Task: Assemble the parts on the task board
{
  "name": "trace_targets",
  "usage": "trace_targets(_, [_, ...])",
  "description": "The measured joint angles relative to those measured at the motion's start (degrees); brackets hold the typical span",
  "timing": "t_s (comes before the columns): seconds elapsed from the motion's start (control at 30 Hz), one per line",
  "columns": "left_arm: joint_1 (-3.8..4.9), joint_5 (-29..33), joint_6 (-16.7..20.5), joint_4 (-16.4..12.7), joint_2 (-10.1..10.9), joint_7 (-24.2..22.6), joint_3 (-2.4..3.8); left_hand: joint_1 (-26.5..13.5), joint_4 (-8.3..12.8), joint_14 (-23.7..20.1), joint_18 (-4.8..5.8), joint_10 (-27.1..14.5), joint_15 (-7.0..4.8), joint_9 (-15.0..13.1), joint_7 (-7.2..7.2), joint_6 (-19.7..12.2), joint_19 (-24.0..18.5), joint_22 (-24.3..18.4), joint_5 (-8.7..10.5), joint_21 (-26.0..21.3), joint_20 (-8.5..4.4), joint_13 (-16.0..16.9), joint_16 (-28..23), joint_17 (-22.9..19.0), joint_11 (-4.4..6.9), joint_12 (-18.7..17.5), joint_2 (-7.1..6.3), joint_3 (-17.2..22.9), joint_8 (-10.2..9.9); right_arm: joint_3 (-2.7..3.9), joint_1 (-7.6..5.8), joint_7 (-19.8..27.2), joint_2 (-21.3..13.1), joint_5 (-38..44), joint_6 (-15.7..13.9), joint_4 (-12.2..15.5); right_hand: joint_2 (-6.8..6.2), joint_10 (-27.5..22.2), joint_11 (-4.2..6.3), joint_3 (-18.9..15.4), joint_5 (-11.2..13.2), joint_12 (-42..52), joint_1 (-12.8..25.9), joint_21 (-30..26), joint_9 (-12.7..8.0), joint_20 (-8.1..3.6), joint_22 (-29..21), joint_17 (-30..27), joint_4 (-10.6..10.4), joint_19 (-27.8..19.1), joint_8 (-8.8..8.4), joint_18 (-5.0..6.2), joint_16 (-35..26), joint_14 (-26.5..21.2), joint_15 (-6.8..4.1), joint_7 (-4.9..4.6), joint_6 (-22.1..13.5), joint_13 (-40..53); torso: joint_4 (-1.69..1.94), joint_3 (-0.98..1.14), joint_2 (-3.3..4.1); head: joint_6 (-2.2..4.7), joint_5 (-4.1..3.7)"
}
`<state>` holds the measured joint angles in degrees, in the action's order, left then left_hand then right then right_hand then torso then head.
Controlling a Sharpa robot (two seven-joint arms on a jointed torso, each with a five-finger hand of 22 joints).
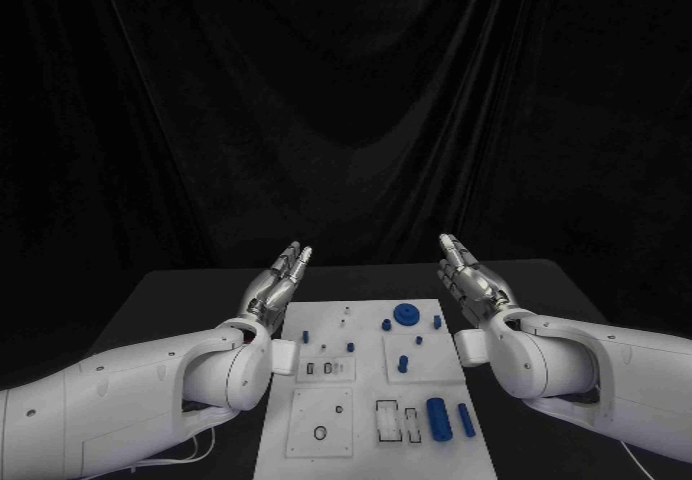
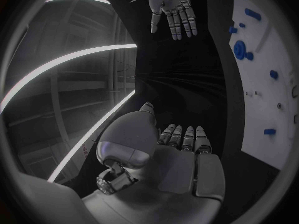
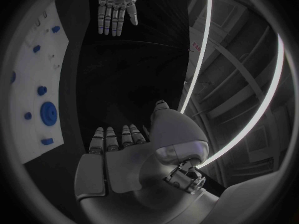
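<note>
- Head view: task board [image 1: 378, 400] lies mid-table; left hand [image 1: 277, 282] and right hand [image 1: 476, 280] flank its far end, fingers extended, holding nothing; blue parts [image 1: 408, 316] rest on the board.
- Left wrist view: left hand [image 2: 181, 154] empty beside the board [image 2: 261, 84].
- Right wrist view: right hand [image 3: 118, 154] empty beside the board [image 3: 37, 74].

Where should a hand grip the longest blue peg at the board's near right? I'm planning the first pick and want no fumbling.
Grip the long blue peg across its middle, from above, fingers on its two long sides. It seems to lie flat on the task board, lengthwise away from the robot. The right hand, open and empty, looks nearer.
</note>
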<state>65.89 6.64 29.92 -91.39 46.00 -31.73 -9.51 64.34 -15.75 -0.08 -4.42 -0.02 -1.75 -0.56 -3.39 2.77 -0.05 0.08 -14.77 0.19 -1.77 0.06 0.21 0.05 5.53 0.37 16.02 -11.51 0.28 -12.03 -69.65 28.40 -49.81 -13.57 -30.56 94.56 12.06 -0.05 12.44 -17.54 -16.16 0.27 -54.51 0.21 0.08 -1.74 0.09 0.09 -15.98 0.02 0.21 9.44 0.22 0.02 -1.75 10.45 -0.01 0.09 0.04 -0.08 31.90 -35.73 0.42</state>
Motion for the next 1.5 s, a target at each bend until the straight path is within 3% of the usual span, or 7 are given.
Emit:
trace_targets(0.3, [1.97,4.72,-9.87,-0.61,0.38,-2.82,-2.70,4.52,-0.95,0.00,-1.79,0.00,0.00,0.10,-1.15,-0.74,0.00,0.01,-0.88,0.00,0.00,0.01,0.00,0.01,0.00,0.00,0.38,-0.63,0.22,-2.19,-2.00,-1.42,-1.07,-7.35,7.52,1.16,-0.37,-0.03,-0.30,-0.80,0.24,0.00,-2.89,0.00,0.01,0.00,0.00,0.00,-0.45,0.00,0.00,-0.01,0.00,0.00,0.00,-0.52,-0.09,0.00,0.01,0.00,0.02,-0.01,0.00])
trace_targets(0.8, [2.20,0.23,-19.49,4.18,0.88,-6.29,-2.82,5.59,-0.93,0.00,-3.60,0.00,0.01,0.10,-1.11,-0.71,0.00,0.01,-0.87,0.00,0.01,0.02,0.00,0.03,0.00,0.00,0.39,-0.96,0.22,-2.22,-1.88,-3.24,-2.68,-7.06,16.49,-1.75,-0.55,0.04,-3.37,-0.80,0.97,0.00,-3.91,0.00,0.01,0.00,0.01,0.00,-0.45,0.00,0.00,-0.02,0.00,0.00,0.00,-2.60,0.15,0.00,0.30,0.03,2.37,-0.76,-0.77])
trace_targets(0.97, [2.20,-2.70,-20.62,4.86,0.90,-6.58,-2.82,6.94,-0.93,0.00,-4.46,0.00,0.02,0.10,-1.42,-0.40,0.02,0.01,-1.71,0.00,5.01,0.03,0.00,0.03,-0.01,0.00,0.67,-0.96,0.22,-2.21,-1.80,-3.82,-4.10,-5.35,18.51,-1.08,-0.73,0.05,-5.71,-0.80,1.18,0.00,-4.77,0.00,0.08,1.67,0.01,0.00,-0.45,-0.01,0.00,-0.02,0.00,0.00,0.01,-5.08,0.95,0.00,0.52,0.07,2.70,-1.48,-0.93])
trace_targets(1.1, [2.20,-6.29,-21.44,4.92,1.39,-6.73,-2.82,9.04,-0.93,0.00,-4.45,0.00,0.02,0.04,-1.41,-0.40,0.01,0.01,-3.60,0.00,6.16,0.03,0.00,0.04,-0.01,0.00,0.46,-0.96,0.22,-2.22,-1.90,-4.69,-5.32,-3.00,20.38,-0.71,-1.02,0.05,-7.79,-0.78,1.00,0.00,-6.30,0.00,0.45,4.59,0.01,0.00,-0.44,-0.04,0.55,-0.01,0.00,-0.01,0.04,-6.83,1.90,0.00,0.42,0.07,2.92,-2.02,-0.55])
trace_targets(1.2, [2.20,-9.00,-21.70,5.03,1.82,-6.79,-2.82,12.16,-1.04,0.00,-4.46,0.01,0.02,-0.08,-0.63,0.39,0.01,0.01,-7.50,0.00,6.44,0.02,0.00,0.05,-0.24,0.00,0.24,-0.79,0.22,-2.24,-2.29,-5.46,-6.05,-0.69,21.42,-0.68,-1.27,0.03,-8.83,-0.05,-0.73,0.00,-8.14,0.00,0.68,7.49,0.01,0.00,-0.05,-0.02,1.10,-0.01,0.00,-0.02,2.34,-8.14,2.80,0.00,0.29,0.03,3.15,-2.54,-0.55])
trace_targets(1.37, [2.20,-13.46,-22.10,5.16,2.56,-6.84,-2.82,13.94,-1.00,0.00,-5.36,0.03,0.02,-0.23,0.00,1.46,-0.06,0.02,-9.92,0.00,6.94,0.00,0.00,0.05,-0.49,0.00,0.02,-0.53,0.22,-2.30,-4.49,-8.55,-7.52,6.25,23.05,-0.68,-2.20,1.99,-14.43,3.86,-13.30,3.43,-21.47,3.83,1.59,15.82,2.26,1.50,7.49,6.64,3.72,-0.02,2.93,4.46,11.34,-12.02,7.11,0.98,0.27,-0.13,3.64,-3.39,-0.33])
trace_targets(1.5, [2.20,-15.71,-22.63,4.93,3.78,-6.88,-2.81,14.30,-1.00,0.11,-5.37,0.04,0.17,-0.23,0.00,1.45,0.15,0.02,-10.41,0.00,8.09,-0.01,0.00,0.03,-0.49,0.00,0.37,-0.54,0.22,-2.22,-7.68,-13.30,-7.26,12.96,24.69,-1.02,-2.28,4.73,-17.78,7.17,-14.09,6.97,-28.77,10.85,1.98,18.32,5.31,4.17,13.86,22.98,5.16,-1.09,12.13,23.14,15.03,-14.49,10.39,1.52,0.52,-0.23,4.14,-3.82,-0.14])
